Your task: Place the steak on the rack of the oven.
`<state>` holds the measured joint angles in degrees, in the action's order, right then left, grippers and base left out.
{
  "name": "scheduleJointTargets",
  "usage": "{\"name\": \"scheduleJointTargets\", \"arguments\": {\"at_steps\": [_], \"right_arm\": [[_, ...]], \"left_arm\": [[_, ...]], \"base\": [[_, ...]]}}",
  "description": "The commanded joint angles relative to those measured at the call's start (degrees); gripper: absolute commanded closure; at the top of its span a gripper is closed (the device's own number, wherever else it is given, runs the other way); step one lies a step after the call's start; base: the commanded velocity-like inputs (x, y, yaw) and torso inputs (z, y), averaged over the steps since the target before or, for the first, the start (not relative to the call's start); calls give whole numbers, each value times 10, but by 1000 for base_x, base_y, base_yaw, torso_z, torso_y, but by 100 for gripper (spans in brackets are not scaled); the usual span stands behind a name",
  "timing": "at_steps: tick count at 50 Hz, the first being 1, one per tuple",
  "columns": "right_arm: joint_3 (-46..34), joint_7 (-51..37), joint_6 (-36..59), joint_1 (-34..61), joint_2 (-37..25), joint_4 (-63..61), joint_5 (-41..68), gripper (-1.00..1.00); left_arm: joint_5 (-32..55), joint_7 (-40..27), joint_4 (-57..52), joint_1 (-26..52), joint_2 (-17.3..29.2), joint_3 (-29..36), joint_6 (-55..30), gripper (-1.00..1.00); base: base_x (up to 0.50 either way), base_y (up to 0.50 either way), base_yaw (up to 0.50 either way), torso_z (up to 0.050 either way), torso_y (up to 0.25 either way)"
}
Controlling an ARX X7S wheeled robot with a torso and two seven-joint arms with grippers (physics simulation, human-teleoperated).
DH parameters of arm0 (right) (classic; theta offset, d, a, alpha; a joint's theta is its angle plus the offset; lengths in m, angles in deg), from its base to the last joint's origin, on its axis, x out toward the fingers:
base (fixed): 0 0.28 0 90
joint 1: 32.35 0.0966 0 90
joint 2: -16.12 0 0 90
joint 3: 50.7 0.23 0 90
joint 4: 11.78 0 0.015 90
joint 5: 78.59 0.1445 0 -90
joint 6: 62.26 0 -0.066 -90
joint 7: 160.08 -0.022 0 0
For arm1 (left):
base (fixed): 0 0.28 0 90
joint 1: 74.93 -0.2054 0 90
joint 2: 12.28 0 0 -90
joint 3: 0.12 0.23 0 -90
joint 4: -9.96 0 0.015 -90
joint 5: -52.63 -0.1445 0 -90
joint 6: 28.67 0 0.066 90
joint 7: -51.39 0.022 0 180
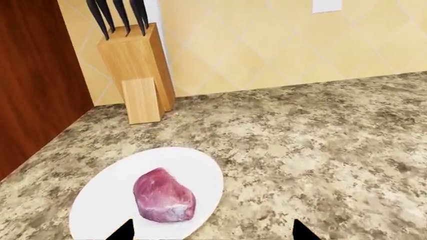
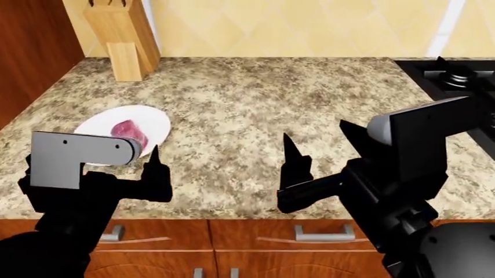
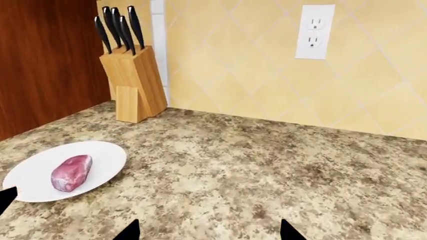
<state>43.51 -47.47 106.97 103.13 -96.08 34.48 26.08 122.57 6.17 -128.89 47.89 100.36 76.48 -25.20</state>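
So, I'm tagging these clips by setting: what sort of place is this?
A home kitchen, most likely: a speckled granite countertop, a wooden knife block with black-handled knives against the yellow tiled wall, a black gas hob at one end, and a raw pink steak on a white round plate.

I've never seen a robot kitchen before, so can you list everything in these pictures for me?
steak: one, pink-red, lying on the plate
plate: one, white, on the counter's left part
knife block: one, pale wood with black handles, back left corner by the wall
countertop: one, speckled brown-beige stone
wall outlet: one, white, on the yellow tiled wall
gas hob: one, black, at the counter's right edge
drawers: brown wood with silver handles, below the counter
side panel: one, dark brown wood, left of the knife block
left gripper: one, black, open, near the plate
right gripper: one, black, open, above mid-counter
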Motion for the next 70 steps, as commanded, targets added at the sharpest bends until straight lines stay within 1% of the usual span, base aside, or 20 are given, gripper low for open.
{"name": "scheduleJointTargets", "arguments": {"at_steps": [1, 7, 20, 22, 27, 31, 34, 36, 37, 38, 43, 46, 51, 54, 57, 59, 64, 65, 66, 70], "right_arm": [[-3, -9, 0, 14, -8, 18, 19, -100], [-17, -28, -13, 16, -22, 16, 40, -100], [-6, 41, 7, 8, -10, 23, -33, -100], [-7, 43, 6, 7, -11, 21, -34, -100], [-8, 31, -7, 6, -18, 6, -13, -100], [-7, 15, -20, -2, -27, -9, 8, -100], [4, 35, -19, -12, -24, -16, -5, -100], [12, 50, -17, -19, -21, -17, -18, -100], [13, 57, -15, -19, -20, -17, -24, -100], [15, 62, -14, -20, -20, -16, -29, -100], [28, 118, -6, -34, -10, -15, -78, -100], [36, 135, -7, -44, -13, -20, -93, -100], [49, 163, -12, -62, -14, -34, -109, -100], [56, 193, -14, -75, -12, -40, -136, -100], [57, 207, -17, -79, -10, -44, -154, -100], [55, 202, -18, -72, -12, -44, -151, -100], [57, 193, -26, -79, -16, -54, -136, -100], [59, 198, -28, -83, -15, -56, -140, -100], [58, 203, -28, -84, -15, -57, -146, -100], [60, 221, -32, -93, -13, -61, -162, -100]], "left_arm": [[53, -53, 20, 26, 11, 11, 4, -100], [46, -53, 28, 17, 15, 19, 19, -100], [77, -96, 50, 25, 16, 20, 19, -100], [151, -160, 83, 29, 10, 6, 6, -100], [192, -254, 110, 59, 9, 14, 13, -100], [324, -379, 167, 101, 25, 62, 40, -100], [389, -445, 192, 131, 49, 114, 93, -100], [391, -447, 197, 146, 81, 163, 152, -100], [428, -447, 216, 154, 123, 230, 234, -100], [450, -447, 218, 159, 136, 256, 271, -100], [456, -447, 220, 237, 195, 382, 381, -100], [471, -447, 207, 305, 257, 511, 502, -100], [476, -447, 199, 399, 306, 664, 642, -100], [478, -446, 204, 436, 316, 728, 693, -100], [475, -445, 202, 450, 319, 748, 718, -100], [474, -447, 209, 475, 333, 806, 770, -100], [482, -447, 219, 514, 336, 886, 828, -100], [477, -448, 220, 578, 345, 972, 874, -100], [485, -447, 215, 598, 342, 1012, 890, -100], [495, -446, 220, 607, 340, 1043, 926, -100]], "base": [[500, 0, 0, 0, 0], [500, 0, 0, 0, 3], [308, 0, 0, 0, 3], [0, 0, 0, 0, 0], [0, 0, 0, 0, 0], [0, 0, 0, 0, 0], [0, 0, 0, 0, 0], [0, 0, 0, 0, 0], [0, 0, 0, 0, 0], [0, 0, 0, 0, 0], [0, 0, 0, 0, 0], [0, 0, 0, 0, 0], [0, 0, 0, 0, 0], [0, 0, 0, 0, 0], [0, 0, 0, 0, 0], [0, 0, 0, 0, 0], [0, 0, 0, 0, 0], [0, 0, 0, 0, 0], [0, 0, 0, 0, 0], [0, 0, 0, 0, 0]]}}
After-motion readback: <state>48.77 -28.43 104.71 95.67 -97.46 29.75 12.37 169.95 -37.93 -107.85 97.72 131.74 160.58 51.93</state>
